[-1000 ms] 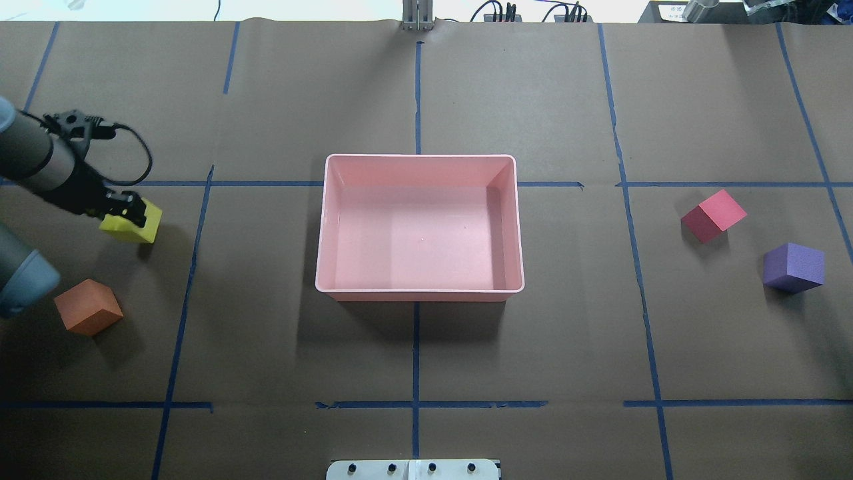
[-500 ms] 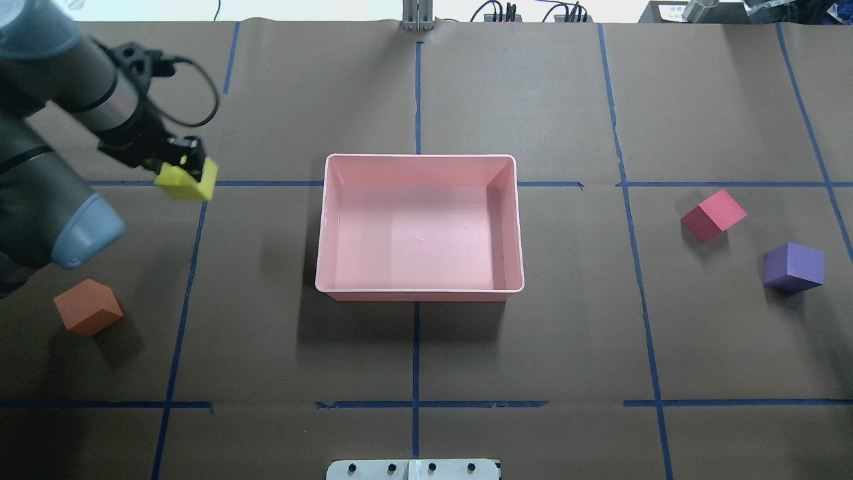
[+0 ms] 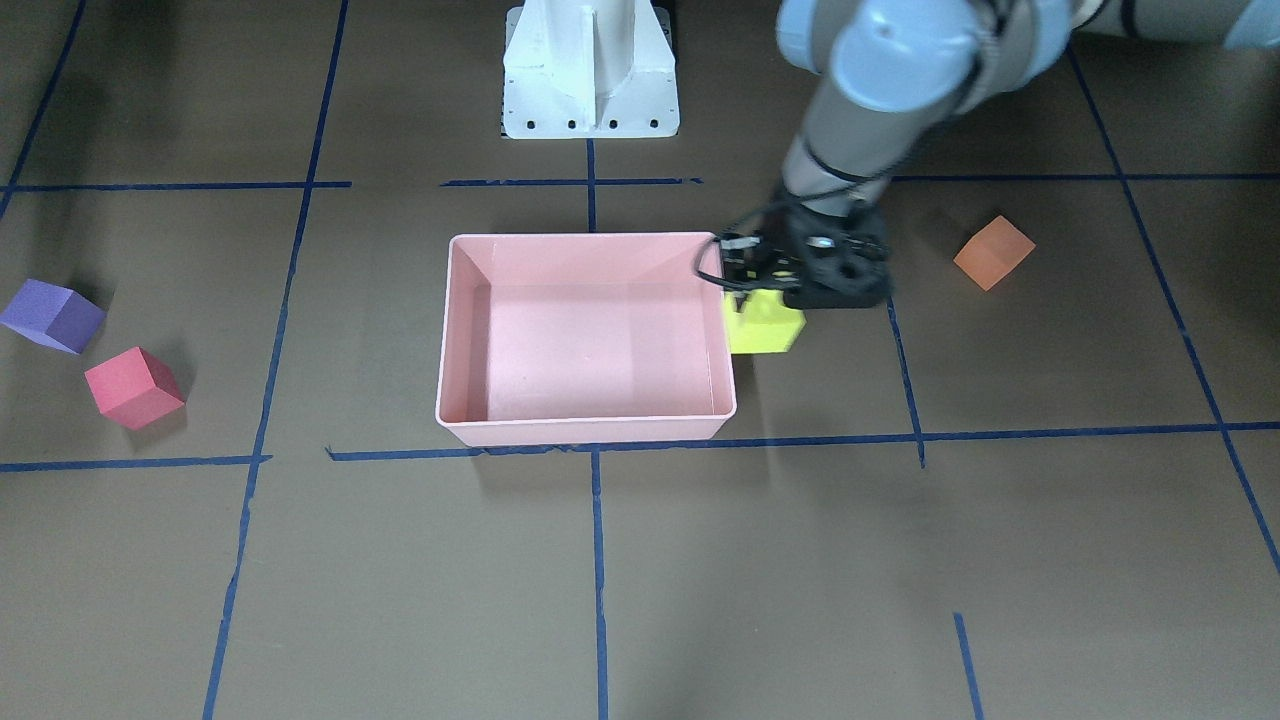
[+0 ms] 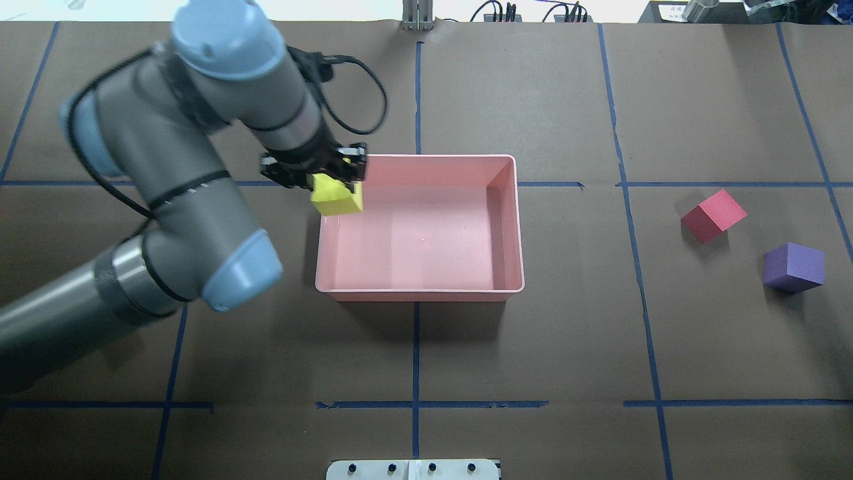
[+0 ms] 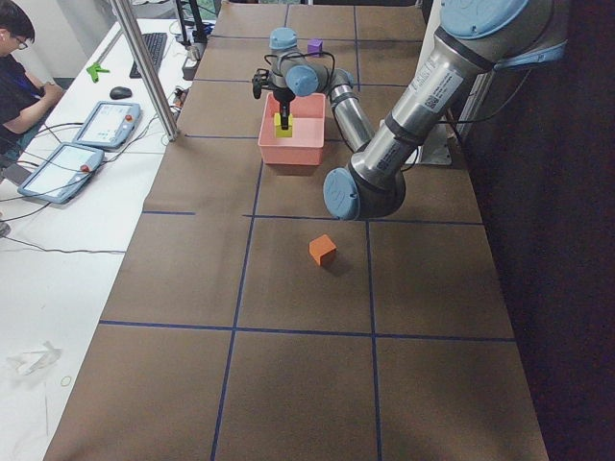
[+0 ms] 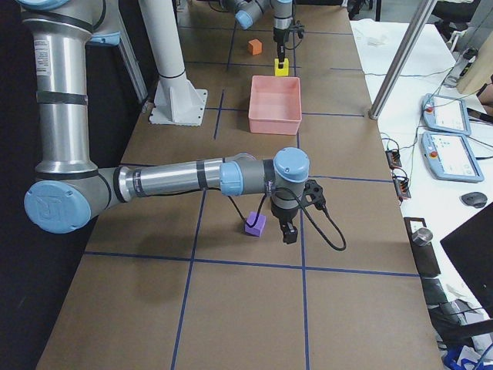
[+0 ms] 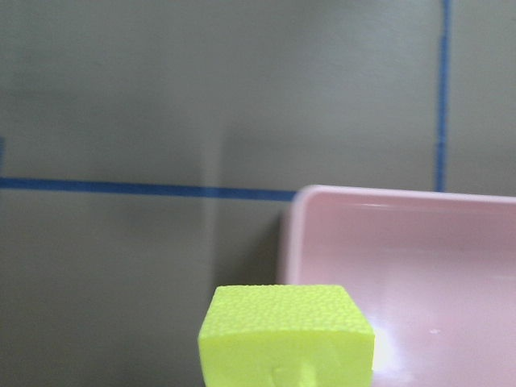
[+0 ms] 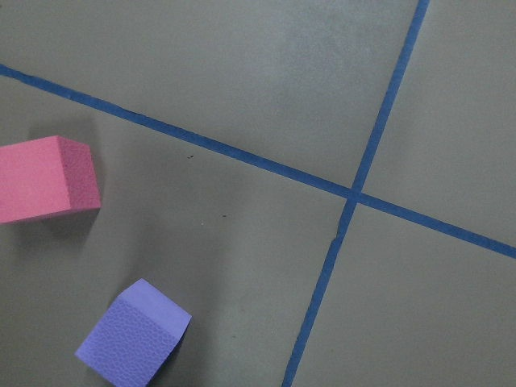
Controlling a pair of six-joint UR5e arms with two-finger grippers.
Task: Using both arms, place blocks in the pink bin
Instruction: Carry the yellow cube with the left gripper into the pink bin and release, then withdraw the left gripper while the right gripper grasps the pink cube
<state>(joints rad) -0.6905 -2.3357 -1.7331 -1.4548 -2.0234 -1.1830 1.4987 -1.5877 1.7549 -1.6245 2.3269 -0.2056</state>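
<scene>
My left gripper (image 4: 335, 185) is opening, with the yellow-green block (image 4: 338, 199) still between its fingers in the air over the left rim of the pink bin (image 4: 420, 291), near its far left corner. The block also shows in the left wrist view (image 7: 286, 334) and the front view (image 3: 762, 325). The bin holds no blocks. The red block (image 4: 713, 215) and the purple block (image 4: 793, 267) lie on the table at the right. The orange block (image 3: 992, 252) lies on the left side, hidden under my left arm in the overhead view. My right gripper (image 6: 289, 233) shows only in the exterior right view, beside the purple block (image 6: 256, 224); I cannot tell whether it is open or shut.
The table is covered with brown paper marked by blue tape lines. The white base pedestal (image 3: 590, 70) stands at the near edge. An operator (image 5: 19, 67) sits at a side table with tablets. The right wrist view shows the red block (image 8: 44, 177) and the purple block (image 8: 133, 343).
My left arm has lifted the yellow-green block from the far left of the table and carried it right to the bin's left rim. The other blocks have not moved.
</scene>
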